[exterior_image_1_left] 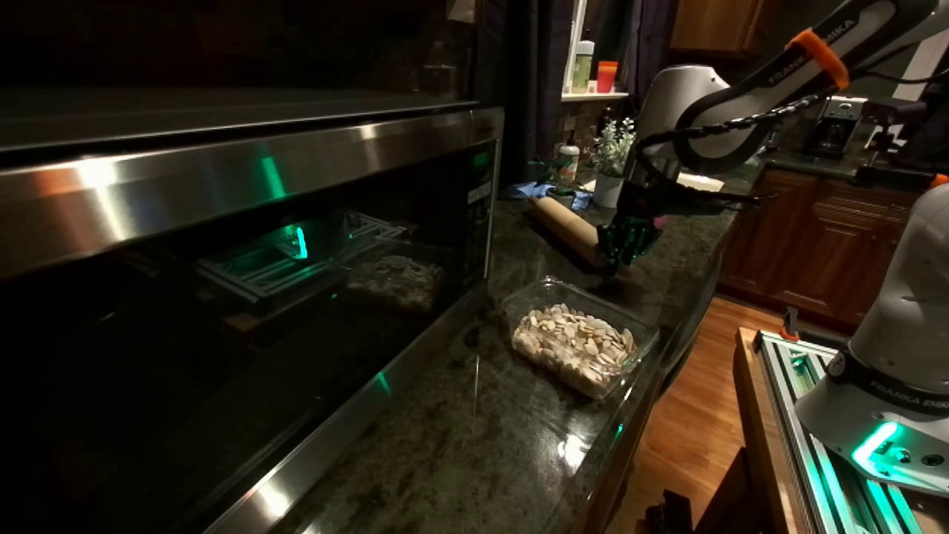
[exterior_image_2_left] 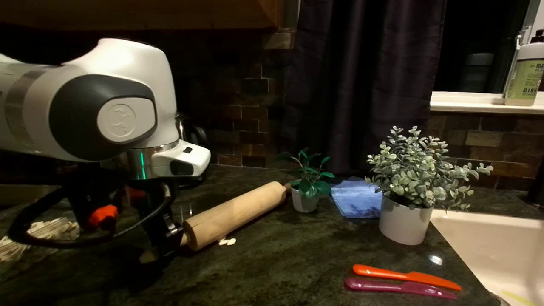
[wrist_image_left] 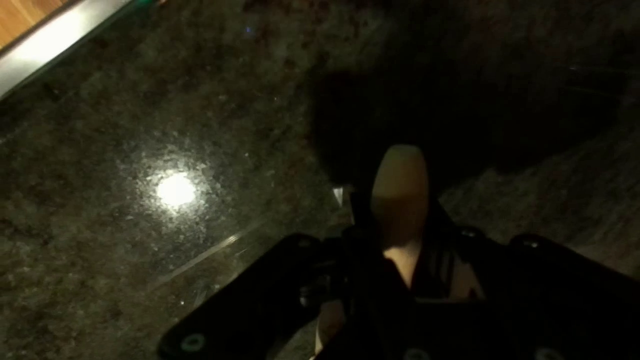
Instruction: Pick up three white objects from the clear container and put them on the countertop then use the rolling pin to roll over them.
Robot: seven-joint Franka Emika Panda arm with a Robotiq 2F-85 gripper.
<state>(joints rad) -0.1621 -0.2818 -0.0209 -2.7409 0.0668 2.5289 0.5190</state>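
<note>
The rolling pin [exterior_image_2_left: 238, 212], a light wooden cylinder, lies on the dark countertop [exterior_image_2_left: 289, 263]; it also shows in an exterior view [exterior_image_1_left: 567, 226]. My gripper [exterior_image_2_left: 163, 250] is shut on its near handle. In the wrist view the handle [wrist_image_left: 401, 170] stands between the fingertips [wrist_image_left: 397, 205], and its end sticks out past them. At least two white objects [exterior_image_2_left: 227, 242] lie on the countertop right beside the barrel's near end; whether the pin touches them or hides more, I cannot tell. The clear container [exterior_image_1_left: 537, 295] holds a heap of white objects [exterior_image_1_left: 571, 341].
A small potted plant [exterior_image_2_left: 305, 203] stands by the pin's far handle. Blue napkins [exterior_image_2_left: 357, 197] and a larger white pot [exterior_image_2_left: 406, 225] are beyond it. Orange [exterior_image_2_left: 408, 276] and purple [exterior_image_2_left: 399, 287] knives lie near the sink. A steel-framed oven [exterior_image_1_left: 319, 170] borders the countertop.
</note>
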